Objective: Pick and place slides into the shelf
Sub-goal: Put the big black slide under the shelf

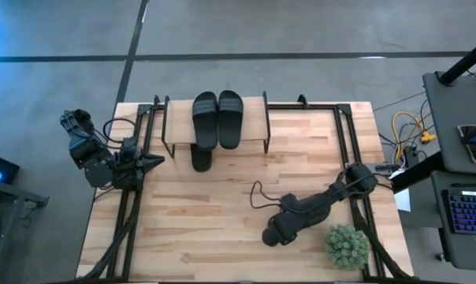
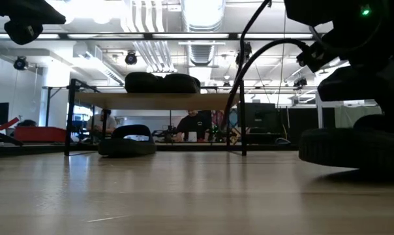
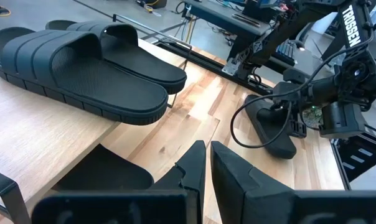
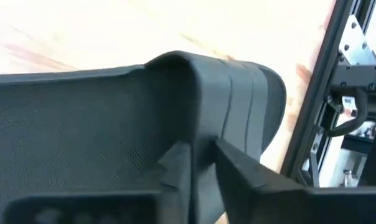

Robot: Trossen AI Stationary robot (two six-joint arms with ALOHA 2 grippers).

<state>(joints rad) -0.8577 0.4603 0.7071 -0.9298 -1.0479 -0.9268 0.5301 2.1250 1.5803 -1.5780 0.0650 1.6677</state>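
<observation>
Two black slides lie side by side on the shelf, a low rack with a wooden plank top at the table's far edge; the left wrist view shows them too. A third slide sits on the table under the plank. The fourth slide is right of the table's middle, in the near half, under my right gripper, which is shut on it. My left gripper is shut and holds nothing, just left of the shelf's left legs. My right gripper pinches the fourth slide's wide ribbed strap between its two fingers, at the strap's edge. The fingers come from above, slanting down. In the low view the slide's sole looks level and low at the tabletop; whether it rests there I cannot tell.
A round green plant stands at the table's near right corner, close to the right arm. A black cable loops over the table's middle. Black frame rails run along both sides. People sit in the room beyond the shelf.
</observation>
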